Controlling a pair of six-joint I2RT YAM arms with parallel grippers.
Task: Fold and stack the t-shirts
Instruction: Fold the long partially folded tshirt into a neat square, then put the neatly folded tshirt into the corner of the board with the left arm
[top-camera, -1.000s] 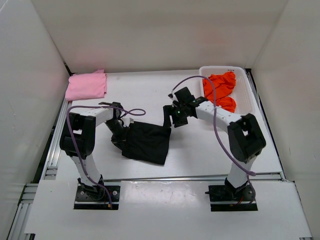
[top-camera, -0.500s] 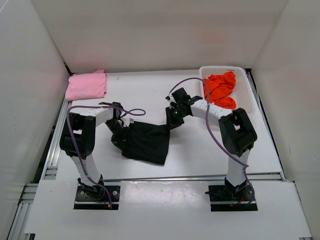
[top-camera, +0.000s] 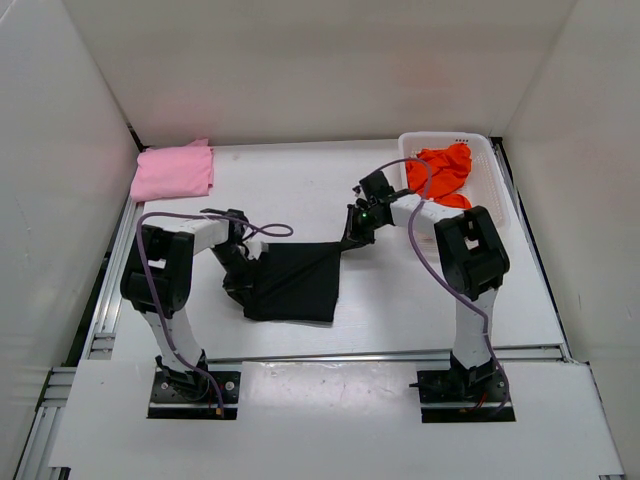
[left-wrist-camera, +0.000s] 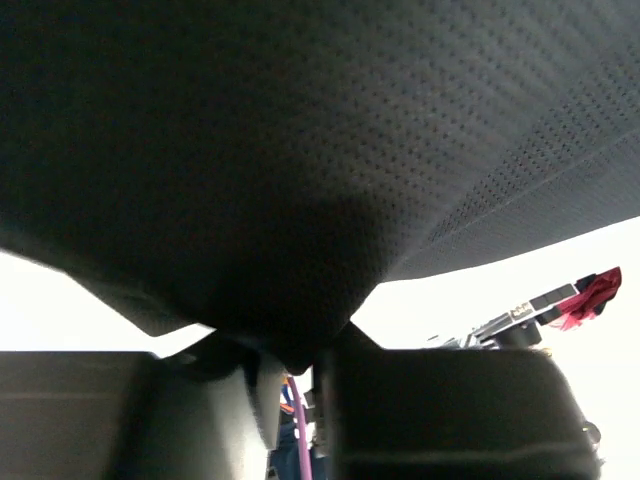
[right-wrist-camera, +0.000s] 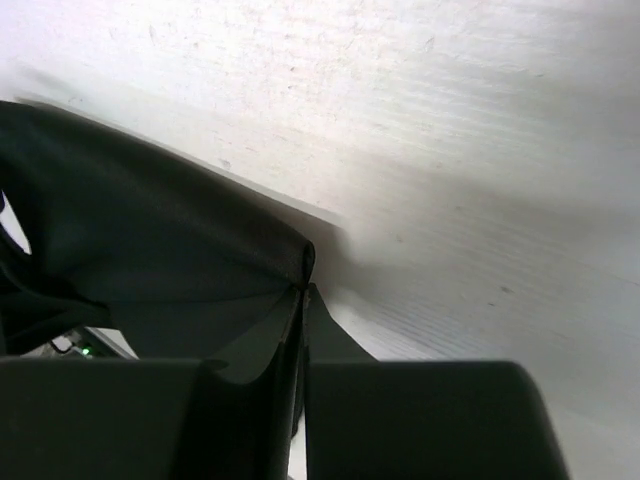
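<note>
Two grippers, both closed on the same garment.

Left gripper (top-camera: 242, 281): pressed almost fully together on the left edge of the black t-shirt (top-camera: 295, 287). In the left wrist view a small fold of cloth is nipped between the dark fingers (left-wrist-camera: 430, 410), and the rest of the fabric spreads overhead.

Right gripper (top-camera: 352, 237): closed down to a thin slit on the shirt's far right corner. In the right wrist view the cloth gathers into pleats that meet at the fingertips (right-wrist-camera: 330, 345).

Black t-shirt: lies mid-table between the two arms, roughly rectangular, with its far right corner drawn out to a peak. Soft knit; close up it shows a fine dotted weave and a stitched hem line.

Pink t-shirt (top-camera: 173, 171): flat folded rectangle at the far left corner of the table (top-camera: 300, 185).

Orange t-shirt (top-camera: 445, 172): crumpled in the white plastic basket (top-camera: 489, 180) at the far right.

Table surface: white, matte, faintly scuffed.
</note>
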